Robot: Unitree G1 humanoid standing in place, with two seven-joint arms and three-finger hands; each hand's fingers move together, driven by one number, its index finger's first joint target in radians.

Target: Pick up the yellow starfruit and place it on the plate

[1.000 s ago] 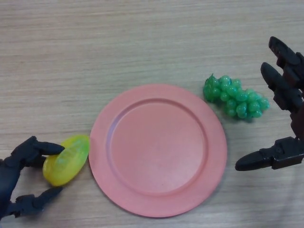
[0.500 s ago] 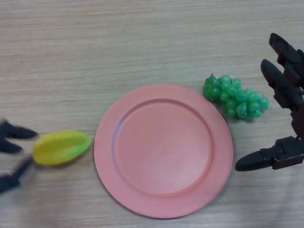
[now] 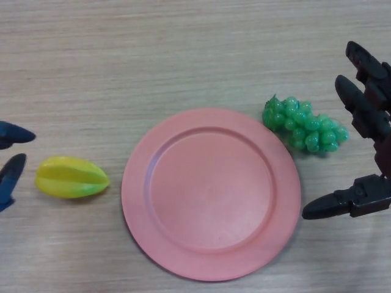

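Wood-grain table (image 3: 183,55): yellow starfruit (image 3: 71,177) is laid lengthwise 9-to-3, at the pink plate's (image 3: 211,194) 9 o'clock, untouched. Left hand (image 3: 11,163) is seen with fingertips close together, right hand (image 3: 365,128) spread apart, nothing held.

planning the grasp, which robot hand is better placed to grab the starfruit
Left. The left robot hand is partly closed right beside the starfruit; the right robot hand sits beyond the plate.
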